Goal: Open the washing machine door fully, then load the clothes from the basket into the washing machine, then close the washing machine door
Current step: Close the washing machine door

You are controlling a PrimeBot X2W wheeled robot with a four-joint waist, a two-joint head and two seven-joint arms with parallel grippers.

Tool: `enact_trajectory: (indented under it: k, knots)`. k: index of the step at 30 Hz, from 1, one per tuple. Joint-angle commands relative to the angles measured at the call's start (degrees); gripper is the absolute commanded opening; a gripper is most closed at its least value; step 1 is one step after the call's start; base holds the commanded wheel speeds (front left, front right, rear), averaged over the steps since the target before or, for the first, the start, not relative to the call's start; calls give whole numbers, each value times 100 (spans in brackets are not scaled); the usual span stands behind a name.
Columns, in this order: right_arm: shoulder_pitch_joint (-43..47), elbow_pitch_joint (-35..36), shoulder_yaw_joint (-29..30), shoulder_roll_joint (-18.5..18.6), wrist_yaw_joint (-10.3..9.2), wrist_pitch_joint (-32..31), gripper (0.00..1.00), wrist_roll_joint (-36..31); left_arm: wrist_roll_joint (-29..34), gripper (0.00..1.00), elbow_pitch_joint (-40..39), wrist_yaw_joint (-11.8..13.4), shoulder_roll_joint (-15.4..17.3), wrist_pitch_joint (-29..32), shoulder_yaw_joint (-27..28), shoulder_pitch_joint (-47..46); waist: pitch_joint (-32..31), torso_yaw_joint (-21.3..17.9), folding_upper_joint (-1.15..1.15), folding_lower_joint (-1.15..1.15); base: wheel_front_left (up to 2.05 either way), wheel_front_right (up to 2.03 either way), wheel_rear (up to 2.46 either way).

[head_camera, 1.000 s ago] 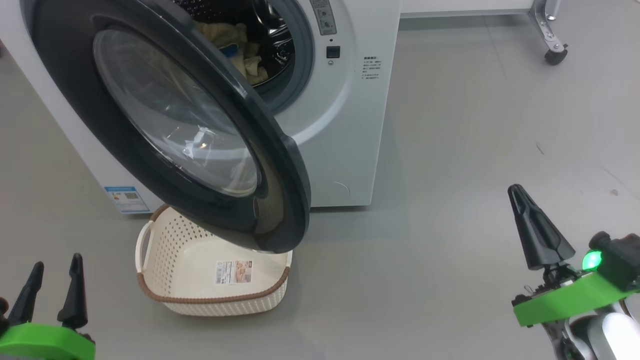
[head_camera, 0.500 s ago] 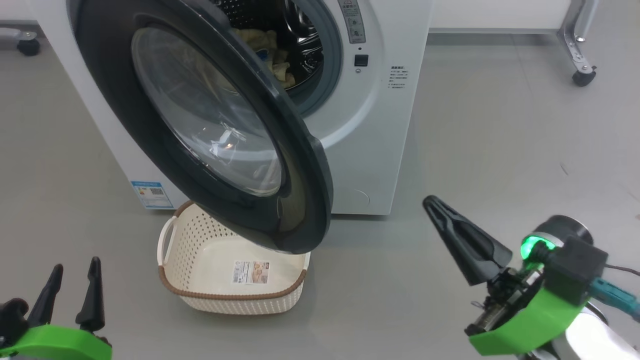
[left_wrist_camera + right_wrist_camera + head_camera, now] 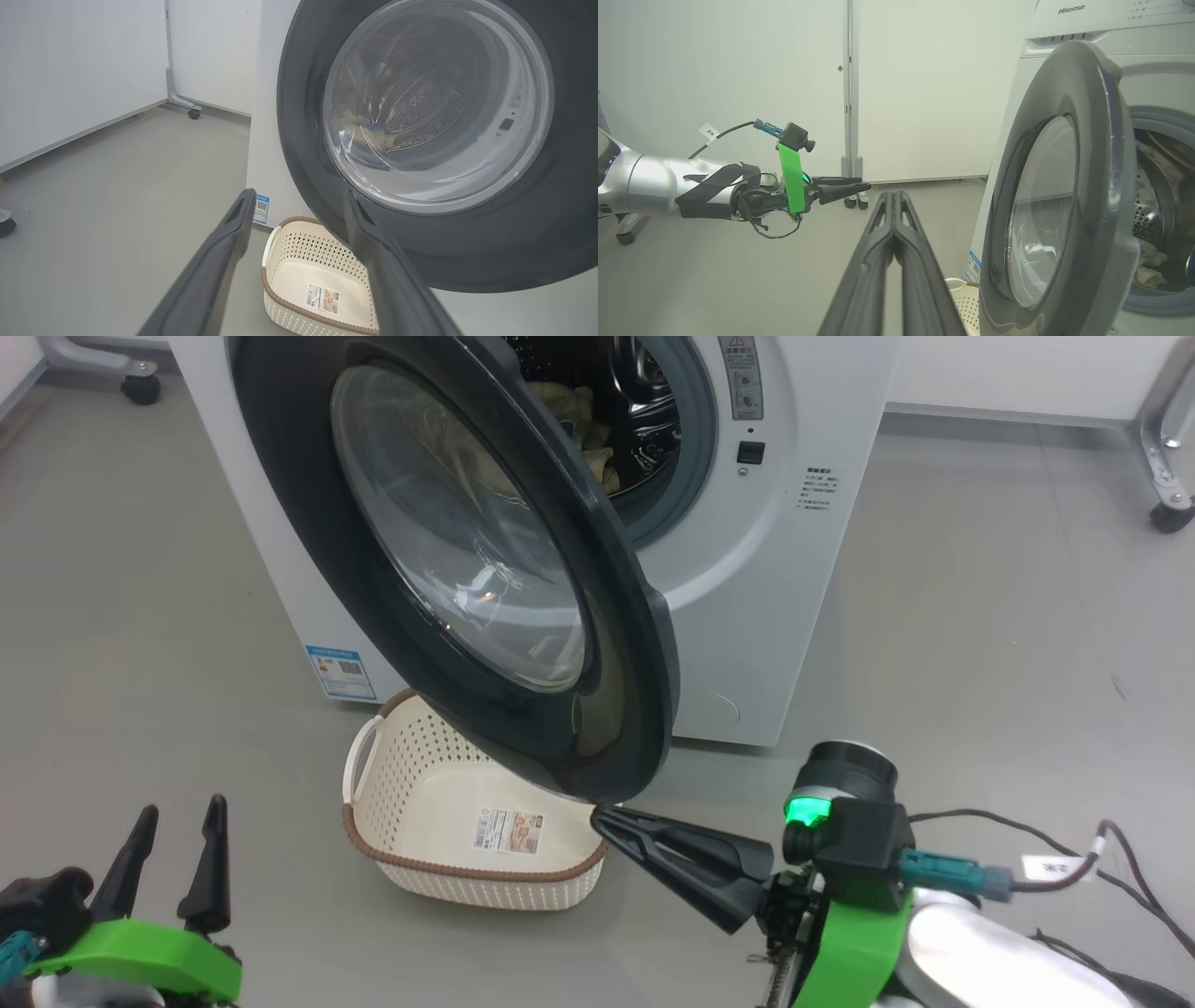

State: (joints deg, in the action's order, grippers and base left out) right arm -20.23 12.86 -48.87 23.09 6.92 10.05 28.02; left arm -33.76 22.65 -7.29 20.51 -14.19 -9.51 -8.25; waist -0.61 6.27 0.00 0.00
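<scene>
The right gripper (image 3: pixel 605 819), shut and empty, has been swung in from well to the right, and its tip is now seen just beneath the half-open door (image 3: pixel 308 523); the view itself has also shifted. With the clothes (image 3: pixel 574 406) in the washing machine (image 3: pixel 766 579) and the basket (image 3: pixel 448 875) emptied, closing is judged next. The left gripper (image 3: pixel 182 807) is held wide open and empty.

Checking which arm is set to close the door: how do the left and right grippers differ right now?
The left gripper is open, fingers spread; the right gripper is shut, fingers pressed together. The left gripper points up the head view, clear of the washing machine door; the right gripper points sideways, its tip by the door's lower edge. Both hold nothing.
</scene>
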Motion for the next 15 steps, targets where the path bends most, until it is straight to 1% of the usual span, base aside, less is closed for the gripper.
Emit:
enact_trajectory:
  k: [1, 7, 15]
  knots:
    - [-283, -8, -133, -62, 57, -14, 0, 115, 21, 100, -123, -20, 140, -81, 226, -369, 17, 30, 0, 0, 0, 0, 0]
    - [-755, -919, -697, -335, 57, 161, 0, 420, 17, 100, -115, -20, 92, -81, 169, -450, 65, 114, 0, 0, 0, 0, 0]
    - [-1185, -2143, -1134, -797, 57, 428, 0, 709, 12, 100, -111, -20, 51, -81, 65, -557, 180, 189, 0, 0, 0, 0, 0]
